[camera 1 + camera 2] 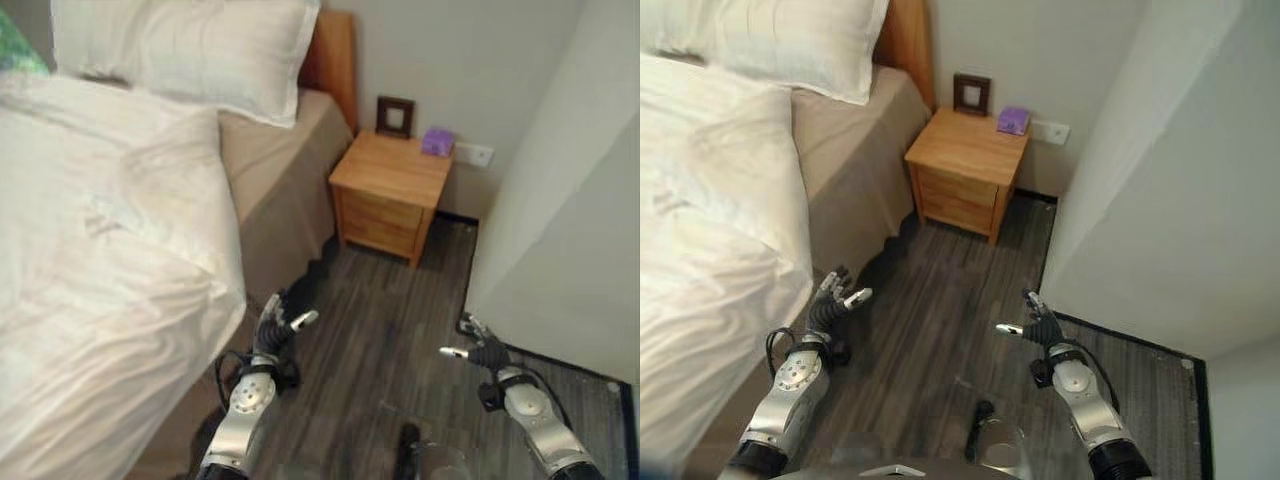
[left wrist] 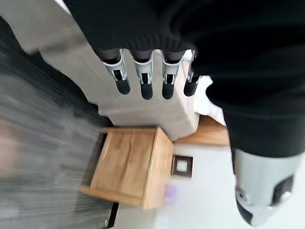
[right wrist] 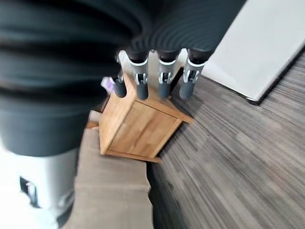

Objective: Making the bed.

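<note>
Rumpled white duvet (image 1: 90,260) on bed, wooden nightstand (image 1: 390,190) beside — left hand (image 1: 272,325), right hand (image 1: 486,352) open, empty.

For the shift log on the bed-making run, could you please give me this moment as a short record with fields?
Left hand: left hand open, over the dark wood floor beside the bed, holding nothing.
Right hand: right hand open, over the floor, apart from the bed.
Bedding: rumpled white duvet hangs over the bed's edge, leaving the beige mattress sheet bare near the white pillow.
Beside bed: light wooden nightstand carrying a dark picture frame and a small purple box.
</note>
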